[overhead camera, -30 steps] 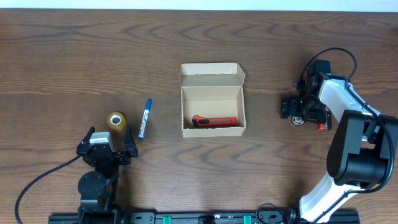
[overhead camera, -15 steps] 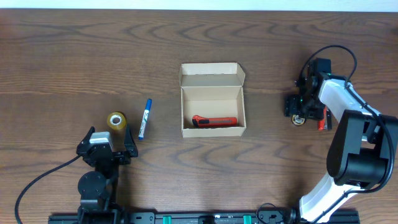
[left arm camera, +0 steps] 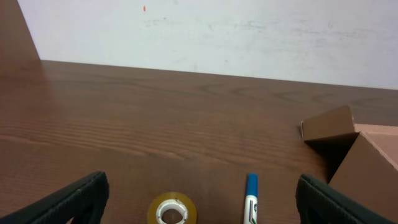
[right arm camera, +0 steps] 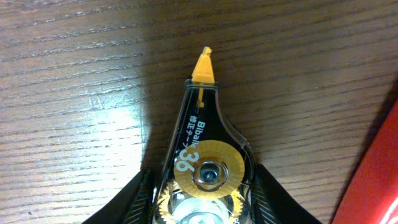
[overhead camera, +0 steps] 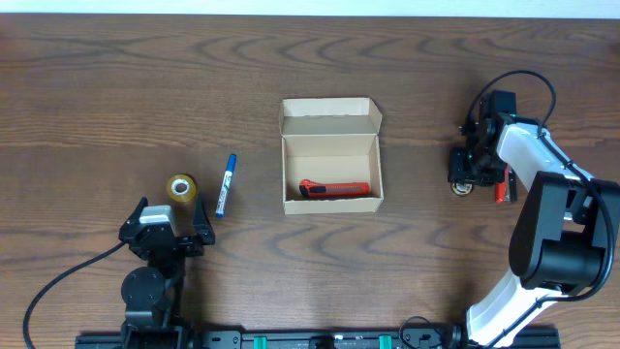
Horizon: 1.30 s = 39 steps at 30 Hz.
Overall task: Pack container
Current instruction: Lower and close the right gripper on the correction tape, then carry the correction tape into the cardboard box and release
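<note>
Rt tool (overhead camera: 466, 176) was low over the bench (overhead camera: 116, 87), jaws closed against both sides of the correction tape (right arm camera: 202, 149); contact appeared made. Lt tool (overhead camera: 167, 221) was wide open and empty. The box (overhead camera: 330, 160) stood at bench centre, lid back, with a red cutter (overhead camera: 333, 188) along its near wall. Recommended: lift straight up, clear of the red item (right arm camera: 379, 168) just beside, then release over bare floor behind the cutter.

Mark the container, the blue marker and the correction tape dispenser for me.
container (overhead camera: 329, 114), overhead view, on its open lid flap.
blue marker (overhead camera: 226, 184), overhead view, on the middle of its barrel.
correction tape dispenser (right arm camera: 206, 163), right wrist view, on its yellow gear.
</note>
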Each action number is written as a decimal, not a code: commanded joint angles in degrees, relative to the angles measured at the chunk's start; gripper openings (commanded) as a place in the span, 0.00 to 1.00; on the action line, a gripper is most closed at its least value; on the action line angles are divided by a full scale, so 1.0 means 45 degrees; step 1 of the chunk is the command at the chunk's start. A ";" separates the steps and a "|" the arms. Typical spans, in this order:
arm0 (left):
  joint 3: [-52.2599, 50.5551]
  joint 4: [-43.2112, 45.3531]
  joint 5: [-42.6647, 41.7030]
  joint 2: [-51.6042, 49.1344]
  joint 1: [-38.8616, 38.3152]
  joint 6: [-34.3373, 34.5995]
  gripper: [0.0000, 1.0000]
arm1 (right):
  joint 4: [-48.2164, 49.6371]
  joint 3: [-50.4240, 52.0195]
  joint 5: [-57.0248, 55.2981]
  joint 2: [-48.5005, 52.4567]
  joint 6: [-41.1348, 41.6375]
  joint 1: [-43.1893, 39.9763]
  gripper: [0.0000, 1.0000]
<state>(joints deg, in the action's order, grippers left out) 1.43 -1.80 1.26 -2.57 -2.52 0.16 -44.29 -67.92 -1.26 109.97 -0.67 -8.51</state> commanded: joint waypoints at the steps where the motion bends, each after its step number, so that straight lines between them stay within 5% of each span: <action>1: -0.0253 -0.0389 0.0000 -0.0010 -0.0024 0.0063 0.95 | -0.0044 0.0063 0.0049 0.0092 -0.0068 -0.0092 0.27; 10: -0.0253 -0.0214 0.0000 -0.0010 -0.0024 0.0063 0.95 | -0.0049 0.0063 0.0053 0.0092 -0.0063 -0.0087 0.01; 20: -0.0253 -0.0214 0.0000 -0.0010 -0.0024 0.0063 0.95 | -0.0301 0.0024 0.0049 -0.0228 -0.0063 -0.0029 0.01; 39: -0.0253 -0.0219 0.0000 -0.0010 -0.0024 0.0058 0.95 | -0.0704 -0.0039 0.0063 -0.4896 -0.0073 0.0228 0.01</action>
<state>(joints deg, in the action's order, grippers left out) 1.43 -1.58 1.28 -2.57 -2.52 0.16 -47.31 -67.85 -1.13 90.17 -0.69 -8.25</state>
